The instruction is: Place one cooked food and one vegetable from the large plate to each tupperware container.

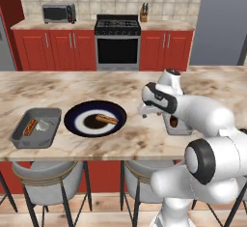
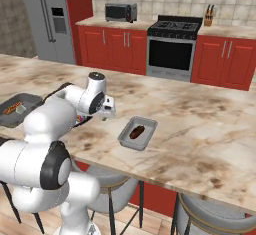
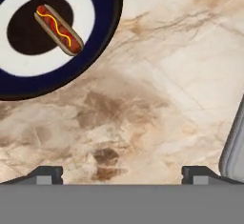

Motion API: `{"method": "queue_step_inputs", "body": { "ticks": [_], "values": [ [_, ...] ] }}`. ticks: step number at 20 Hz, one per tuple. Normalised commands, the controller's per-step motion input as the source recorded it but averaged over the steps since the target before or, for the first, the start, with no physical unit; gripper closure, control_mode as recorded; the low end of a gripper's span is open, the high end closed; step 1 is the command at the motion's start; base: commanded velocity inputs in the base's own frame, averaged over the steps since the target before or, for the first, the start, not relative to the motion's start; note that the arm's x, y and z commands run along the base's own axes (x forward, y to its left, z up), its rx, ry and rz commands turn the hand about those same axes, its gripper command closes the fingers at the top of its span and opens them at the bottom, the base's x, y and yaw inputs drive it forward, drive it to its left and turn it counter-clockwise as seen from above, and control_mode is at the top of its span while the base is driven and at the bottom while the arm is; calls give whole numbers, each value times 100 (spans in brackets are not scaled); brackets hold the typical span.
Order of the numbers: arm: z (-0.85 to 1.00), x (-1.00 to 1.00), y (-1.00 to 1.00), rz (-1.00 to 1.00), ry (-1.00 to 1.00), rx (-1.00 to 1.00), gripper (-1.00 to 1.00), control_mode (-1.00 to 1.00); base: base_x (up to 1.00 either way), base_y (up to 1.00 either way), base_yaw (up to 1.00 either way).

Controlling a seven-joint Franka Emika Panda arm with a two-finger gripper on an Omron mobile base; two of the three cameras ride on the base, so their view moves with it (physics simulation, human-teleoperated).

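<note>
Along the near edge of the marble counter [image 1: 72,83] sit two grey tubs with the large plate [image 1: 95,118] between them. The left tub [image 1: 36,127], toward the left end, holds a hot dog and a pale item beside it; the right tub [image 2: 137,133] holds one dark brown food. A hot dog [image 3: 59,30] lies on the plate's dark centre. The gripper [image 3: 122,173] hangs empty above bare counter between plate and right tub, its fingers spread wide. Beyond, red cabinets and a stove [image 1: 118,40] line the back wall
</note>
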Motion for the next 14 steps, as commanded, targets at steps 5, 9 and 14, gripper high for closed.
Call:
{"method": "queue_step_inputs", "body": {
  "ticks": [5, 9, 14],
  "values": [
    [10, 28, 82, 42, 0, -4, -100, -100, 0, 0, 0],
    [6, 21, 100, 8, -5, -18, -100, -100, 0, 0, 0],
    [0, 46, 79, 2, -1, -12, -100, -100, 0, 0, 0]
  ]
}}
